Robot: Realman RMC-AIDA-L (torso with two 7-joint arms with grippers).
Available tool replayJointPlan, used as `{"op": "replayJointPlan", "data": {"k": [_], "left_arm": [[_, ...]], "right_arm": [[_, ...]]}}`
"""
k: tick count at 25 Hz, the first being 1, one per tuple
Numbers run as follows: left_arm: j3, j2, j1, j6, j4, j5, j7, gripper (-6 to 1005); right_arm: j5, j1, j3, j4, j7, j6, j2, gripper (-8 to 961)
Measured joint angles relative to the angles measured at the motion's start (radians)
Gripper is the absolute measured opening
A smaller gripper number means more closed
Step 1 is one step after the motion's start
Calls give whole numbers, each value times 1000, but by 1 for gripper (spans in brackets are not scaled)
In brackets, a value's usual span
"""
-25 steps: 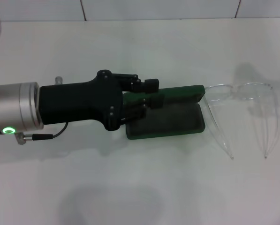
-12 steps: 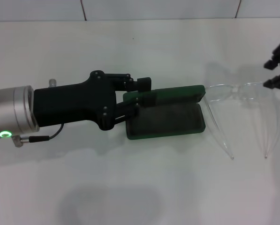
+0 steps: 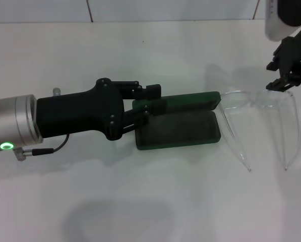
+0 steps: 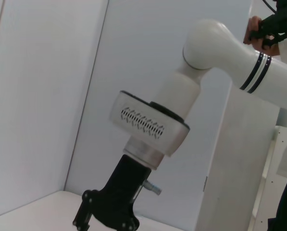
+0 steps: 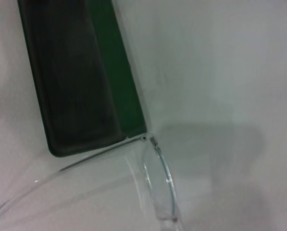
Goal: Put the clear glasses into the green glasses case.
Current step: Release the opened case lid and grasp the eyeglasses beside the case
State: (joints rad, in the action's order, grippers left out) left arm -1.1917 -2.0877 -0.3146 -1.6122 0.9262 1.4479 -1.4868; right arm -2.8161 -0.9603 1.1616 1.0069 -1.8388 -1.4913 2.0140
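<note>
The green glasses case point(image 3: 178, 130) lies open at mid table, its lid standing up along the far side. My left gripper point(image 3: 155, 99) is high above the case's left end, open, with its fingers clear of the lid. The clear glasses point(image 3: 256, 99) rest on the table just right of the case, their arms pointing toward the near edge. Just above the right lens hovers my right gripper point(image 3: 285, 75), open and holding nothing. In the right wrist view the case point(image 5: 71, 82) and one corner of the glasses point(image 5: 160, 185) show from above.
The white table point(image 3: 140, 201) carries nothing else in view. A tiled wall runs along its far edge. The left wrist view shows the right arm point(image 4: 220, 43) and part of a person in front of white walls.
My right gripper has come in from the right edge and moved left over the glasses' right lens. My left gripper has moved a little leftward high above the lid. The case has stayed put.
</note>
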Motion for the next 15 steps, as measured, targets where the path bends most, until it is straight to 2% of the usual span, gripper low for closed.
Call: {"op": "replayJointPlan", "data": {"k": [15], "left_arm": [[15, 0, -13, 6, -51, -1, 5, 335]], "right_arm": [[48, -20, 24, -100, 6, 26, 7, 451]]}}
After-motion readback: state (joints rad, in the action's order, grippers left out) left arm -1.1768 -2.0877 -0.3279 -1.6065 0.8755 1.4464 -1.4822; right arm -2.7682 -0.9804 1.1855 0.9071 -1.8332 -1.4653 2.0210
